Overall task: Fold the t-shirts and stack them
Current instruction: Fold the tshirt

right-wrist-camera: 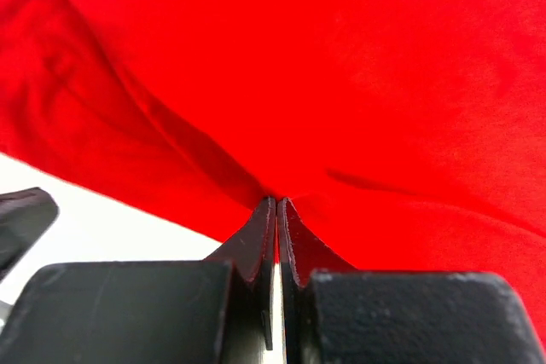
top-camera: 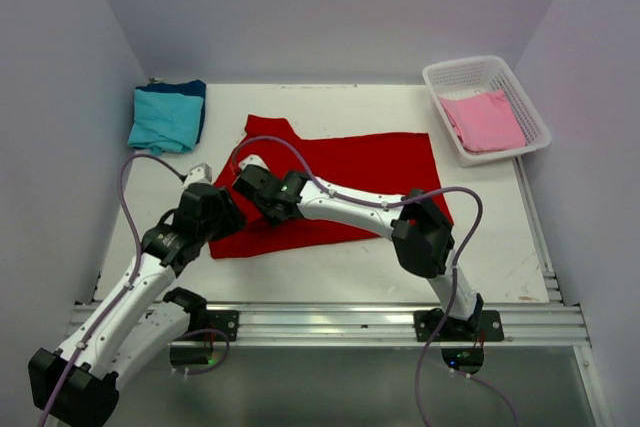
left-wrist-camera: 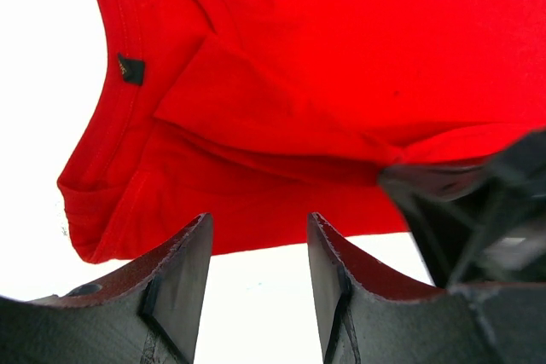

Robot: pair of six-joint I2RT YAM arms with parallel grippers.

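The red t-shirt (top-camera: 350, 172) lies spread on the white table (top-camera: 330, 267), partly folded along its near left edge. My right gripper (top-camera: 250, 175) reaches across to the shirt's left part and is shut on a pinch of red cloth (right-wrist-camera: 281, 125). My left gripper (top-camera: 205, 182) is open at the shirt's left near edge; in its wrist view (left-wrist-camera: 258, 232) the jaws stand apart across the red hem (left-wrist-camera: 256, 210), their tips over the cloth. A folded teal t-shirt (top-camera: 165, 117) lies on a dark blue one (top-camera: 198, 90) at the back left. A pink t-shirt (top-camera: 485, 119) lies in the basket.
A white lattice basket (top-camera: 437, 82) stands at the back right. Grey walls close in the table on three sides. A metal rail (top-camera: 330, 319) runs along the near edge, with the arm bases on it.
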